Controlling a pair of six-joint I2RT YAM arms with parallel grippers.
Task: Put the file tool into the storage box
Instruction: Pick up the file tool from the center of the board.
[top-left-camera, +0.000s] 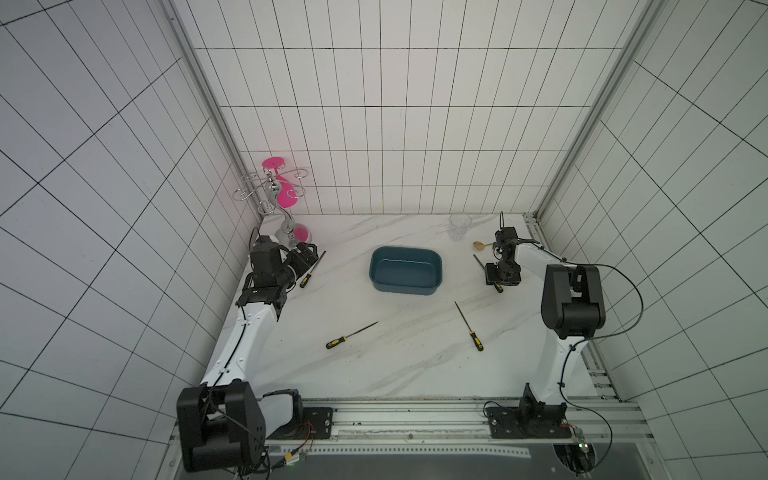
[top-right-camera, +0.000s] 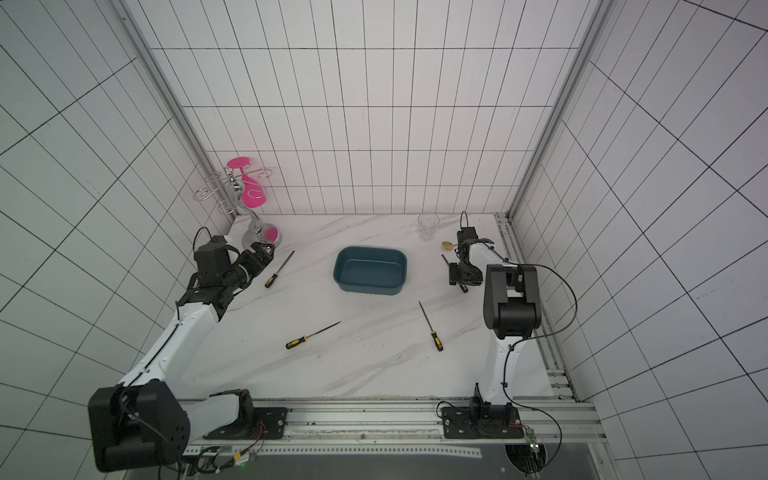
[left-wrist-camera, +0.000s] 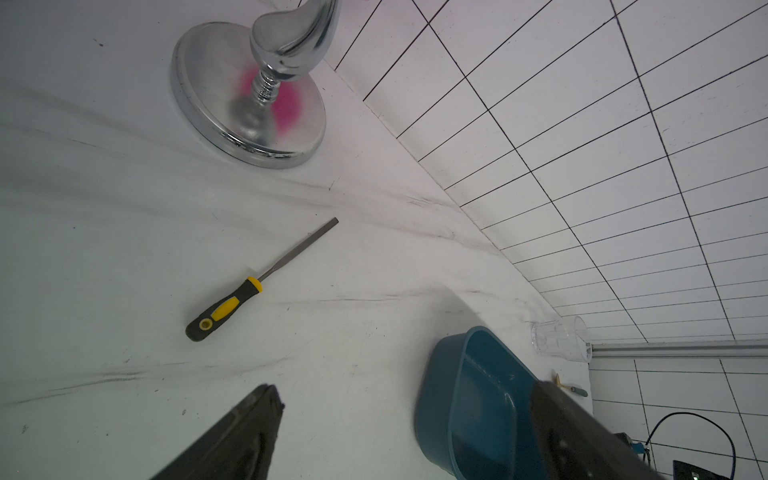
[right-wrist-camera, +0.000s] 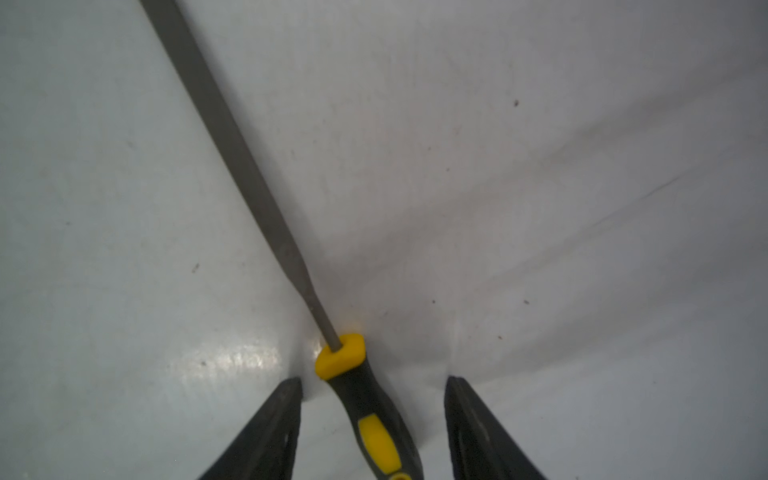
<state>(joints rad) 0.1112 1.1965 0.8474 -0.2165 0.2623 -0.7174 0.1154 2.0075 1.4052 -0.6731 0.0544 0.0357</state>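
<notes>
Jaws of the right gripper (right-wrist-camera: 372, 379) stand apart on both sides of the file (right-wrist-camera: 245, 166) handle, not squeezing; left gripper (left-wrist-camera: 405, 386) gapes wide, empty

no readable text, no labels or brands, no numbers or signs

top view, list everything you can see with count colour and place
table: one, white marble, under everything
box: one, teal, mid-table, empty
files: four, black-yellow handles, grey blades, flat on table around box
cup: one, clear, back right
gold item: one, beside cup, too small to identify
stand: one, chrome and pink, back left corner
left end effector: one, black, open, near left file
right end effector: one, black, open, straddling a file's handle
</notes>
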